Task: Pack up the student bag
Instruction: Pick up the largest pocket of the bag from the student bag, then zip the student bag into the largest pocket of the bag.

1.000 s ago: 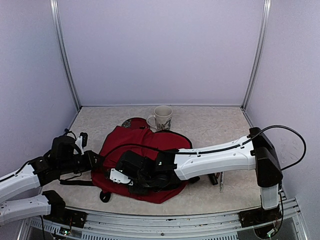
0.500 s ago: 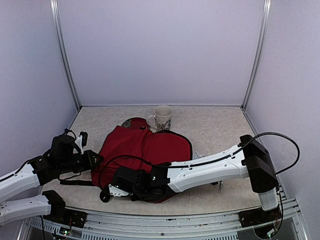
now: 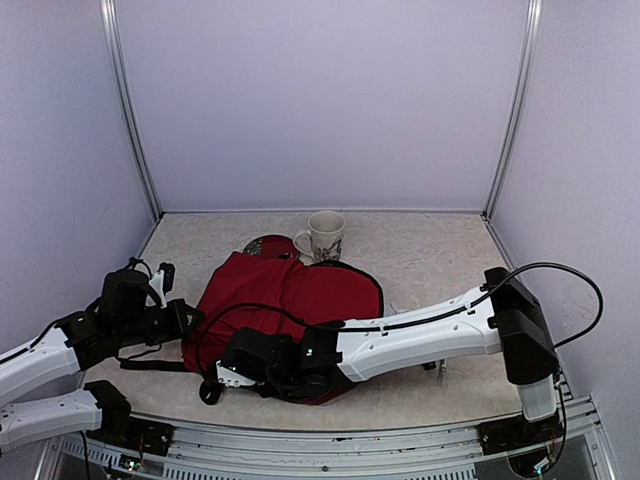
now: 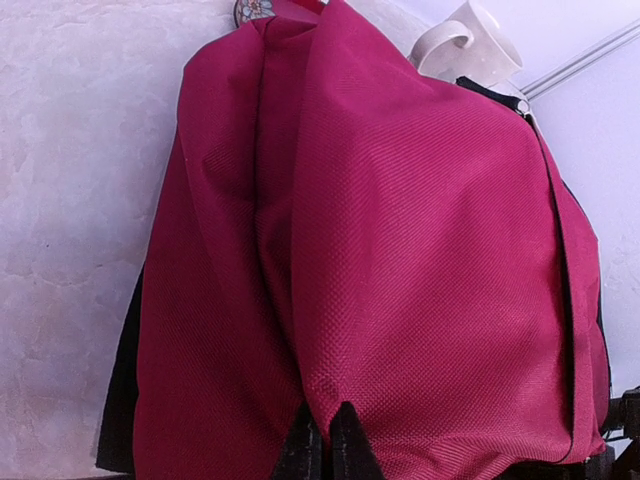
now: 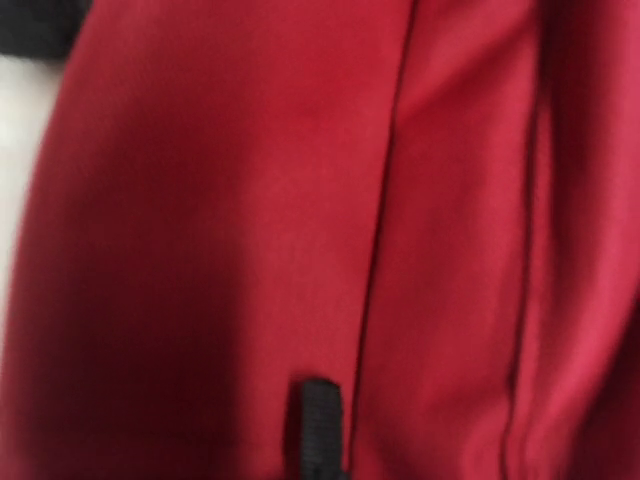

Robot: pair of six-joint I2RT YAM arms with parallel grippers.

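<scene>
The student bag (image 3: 300, 300) lies flat on the worktop (image 3: 440, 250), left of centre. Its long axis slants from near-left to far-right, and its black-zipped edge faces far-right. A mug (image 3: 325, 235) stands upright just behind the far edge.

The left gripper (image 4: 322, 440) is at the bag's left end. Its fingers are clenched on a fold of the red fabric, and creases run away from the tips.

The right gripper (image 3: 225, 378) is at the bag's near edge with its fingers clenched. Its wrist view is blurred, so whether any fabric or strap is caught cannot be told.
</scene>
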